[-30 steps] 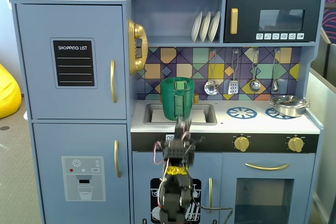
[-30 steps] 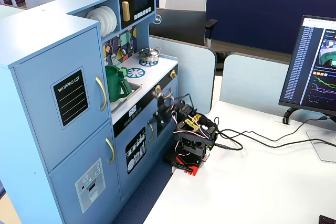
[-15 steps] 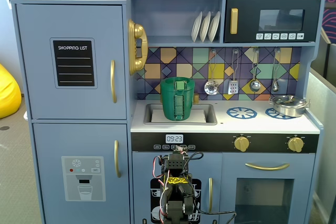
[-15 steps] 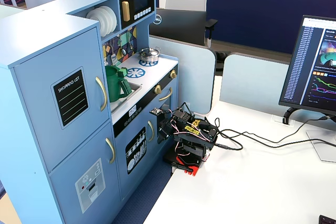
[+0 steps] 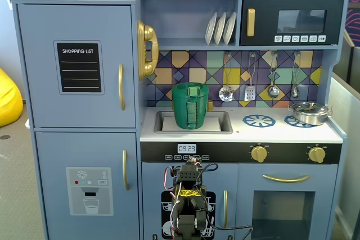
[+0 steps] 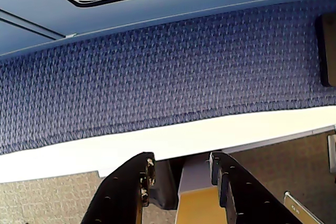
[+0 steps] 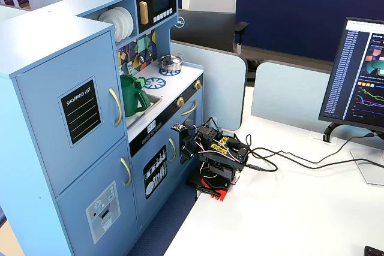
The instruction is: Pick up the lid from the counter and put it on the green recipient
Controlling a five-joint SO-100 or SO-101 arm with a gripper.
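Observation:
The green recipient (image 5: 190,111) stands upright in the sink of the toy kitchen; it also shows in a fixed view (image 7: 133,97). The lid (image 5: 191,90), a green disc with a small raised handle, lies on top of the pot, covering its mouth. My arm (image 5: 188,198) is folded low in front of the kitchen's lower doors, far below the counter, and stands on the white table (image 7: 288,220). In the wrist view my gripper (image 6: 181,162) points down past the table edge at blue carpet. Its jaws stand apart with nothing between them.
A silver pan (image 5: 309,112) sits on the right burner, beside a blue burner ring (image 5: 259,120). Utensils (image 5: 250,91) hang on the back wall. A monitor (image 7: 360,76) and cables (image 7: 282,159) are on the table behind the arm.

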